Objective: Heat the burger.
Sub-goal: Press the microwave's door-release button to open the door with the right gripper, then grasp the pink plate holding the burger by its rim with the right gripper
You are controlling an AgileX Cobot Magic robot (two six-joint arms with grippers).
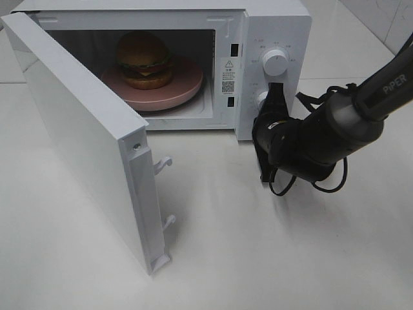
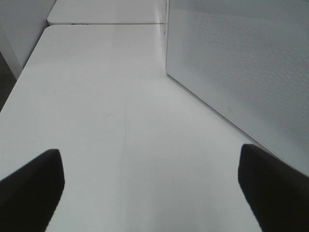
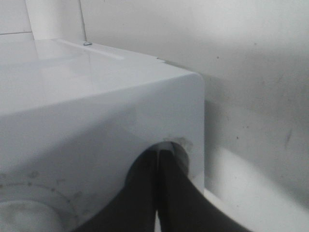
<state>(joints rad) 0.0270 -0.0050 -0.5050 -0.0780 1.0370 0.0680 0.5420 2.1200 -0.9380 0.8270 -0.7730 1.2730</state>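
**Entry: microwave (image 1: pixel 277 26), white, standing on a white table (image 1: pixel 271 258).**

- **Door (image 1: pixel 84 142):** swung wide open, its free edge far from the microwave's control panel. Its latch hooks (image 1: pixel 164 161) are exposed.
- **Burger (image 1: pixel 143 59):** upright on a pink plate (image 1: pixel 184 90), inside the microwave cavity.
- **Right gripper (image 1: pixel 273 93):** fingers pressed together with nothing between them. The tip is at the lower knob (image 1: pixel 261 99) of the microwave's panel, under the upper knob (image 1: pixel 276 61). Contact with the knob cannot be confirmed.
- **Left gripper (image 2: pixel 149 159):** fingers wide apart and empty, low over the table beside a perforated white face of the microwave. It does not show in the high view.
- **Step, as judged:** loading looks complete. Shutting the door and setting the lower knob are not yet done.
- **Handling notes:**
  - Closed fingers can only nudge a knob. To turn it, part them, straddle the knob squarely, clamp, and rotate about the knob's own axis without prying sideways.
  - Close the door by pushing its outer face near the free edge and following its arc until the hooks seat in the microwave's front.
  - Keep the right arm clear of that arc, since the door's edge lands just beside the panel.
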